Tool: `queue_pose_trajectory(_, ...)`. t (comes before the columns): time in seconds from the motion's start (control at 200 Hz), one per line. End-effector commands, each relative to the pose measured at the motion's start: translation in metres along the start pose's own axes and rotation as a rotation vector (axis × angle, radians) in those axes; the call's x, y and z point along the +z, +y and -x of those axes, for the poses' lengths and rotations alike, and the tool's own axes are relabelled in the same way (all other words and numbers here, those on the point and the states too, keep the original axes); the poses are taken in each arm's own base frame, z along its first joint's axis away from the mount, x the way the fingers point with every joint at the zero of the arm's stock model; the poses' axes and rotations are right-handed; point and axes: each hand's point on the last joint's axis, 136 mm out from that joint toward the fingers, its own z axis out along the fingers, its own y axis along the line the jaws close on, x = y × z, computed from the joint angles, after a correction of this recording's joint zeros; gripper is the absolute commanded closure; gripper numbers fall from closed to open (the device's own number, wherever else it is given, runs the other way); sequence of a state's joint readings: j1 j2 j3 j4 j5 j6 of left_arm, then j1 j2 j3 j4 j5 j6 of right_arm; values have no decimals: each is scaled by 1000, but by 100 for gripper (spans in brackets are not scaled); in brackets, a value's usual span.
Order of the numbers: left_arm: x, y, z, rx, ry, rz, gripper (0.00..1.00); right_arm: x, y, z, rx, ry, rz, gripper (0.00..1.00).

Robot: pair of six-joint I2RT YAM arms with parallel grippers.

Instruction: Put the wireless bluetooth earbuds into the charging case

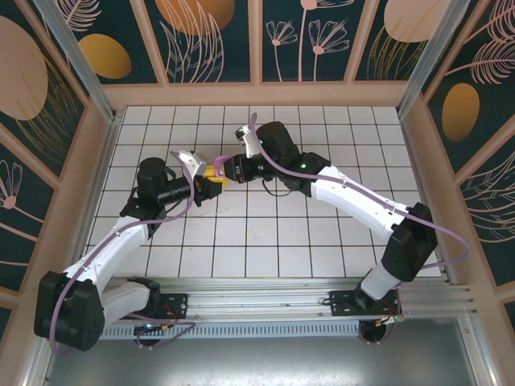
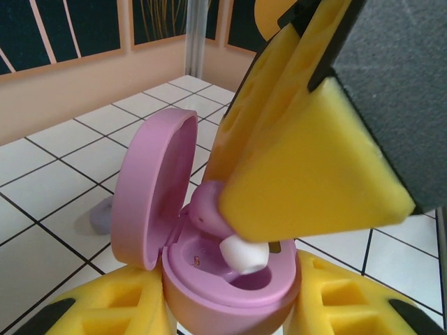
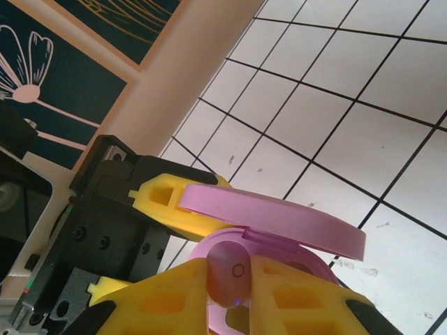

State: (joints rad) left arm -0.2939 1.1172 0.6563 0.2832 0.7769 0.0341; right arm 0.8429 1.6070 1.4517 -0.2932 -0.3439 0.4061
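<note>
A pink charging case (image 2: 230,283) is held off the table with its lid (image 2: 150,188) swung open to the back. My left gripper (image 2: 230,310) is shut on its base, a yellow finger (image 2: 105,310) on each side. My right gripper (image 3: 229,293) is shut on a pink earbud (image 3: 228,279). The earbud's white tip (image 2: 246,255) hangs at the mouth of a case socket, below the right gripper's yellow finger (image 2: 307,160). In the top view the two grippers meet over the middle of the table (image 1: 219,173). The other earbuds are hidden.
A small lavender object (image 2: 100,216) lies on the white grid tiles behind the open lid. Wooden walls (image 1: 257,95) fence the table on three sides. The left gripper's black body (image 3: 105,237) sits close under the right wrist.
</note>
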Motion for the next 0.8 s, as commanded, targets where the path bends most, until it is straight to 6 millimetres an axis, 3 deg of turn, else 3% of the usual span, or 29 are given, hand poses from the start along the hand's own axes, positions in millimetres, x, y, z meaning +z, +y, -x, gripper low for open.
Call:
queue_pose_trajectory(0.0, -2, -7, 9, 57, -26, -16, 100, 2, -3, -1, -34, 33, -62, 82)
queue_pose_trajectory(0.29, -1, -6, 10, 70, -26, -15, 100, 3, -8, -12, -44, 105, -117, 81)
queue_pose_trajectory(0.796, 2, -5, 10, 75, -22, -17, 100, 10, 8, -10, -41, 154, -68, 66)
